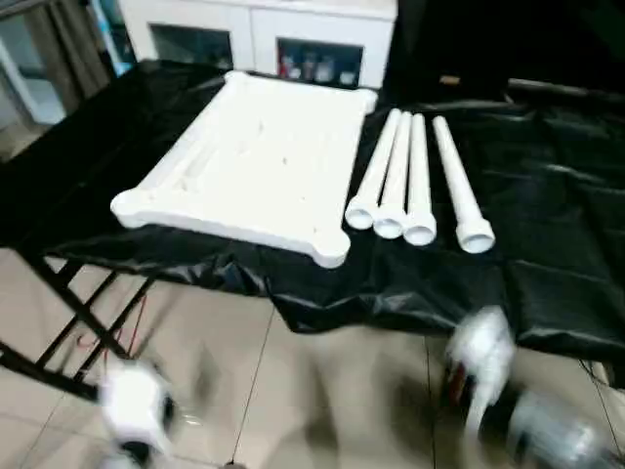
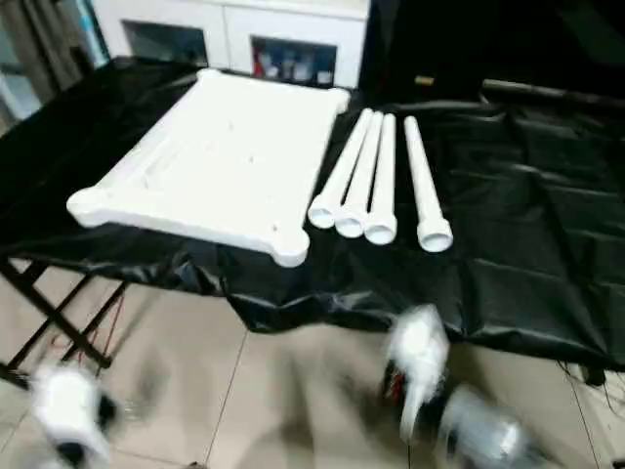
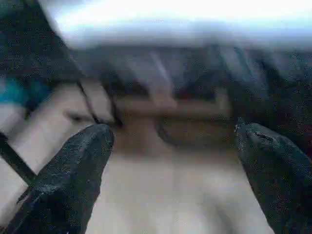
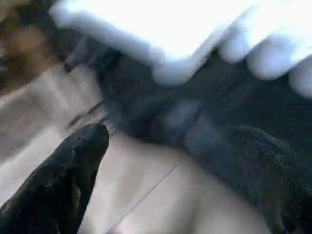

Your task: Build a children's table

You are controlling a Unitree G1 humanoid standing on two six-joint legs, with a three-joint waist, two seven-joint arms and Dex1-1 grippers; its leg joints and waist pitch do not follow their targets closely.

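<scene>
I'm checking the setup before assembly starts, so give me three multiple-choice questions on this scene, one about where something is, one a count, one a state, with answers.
1. Where do the legs lie relative to the tabletop?
A. on top of it
B. beside it, on the robot's right
C. on the floor

2. How many legs are there?
A. two
B. three
C. four

3. How are the left gripper and right gripper?
A. both open, empty
B. both shut on legs
C. one holding the tabletop

Answers: 1 B, they lie on the black cloth right of it; 2 C, four tubes show; 3 A, the fingers stand wide apart around nothing.
</scene>
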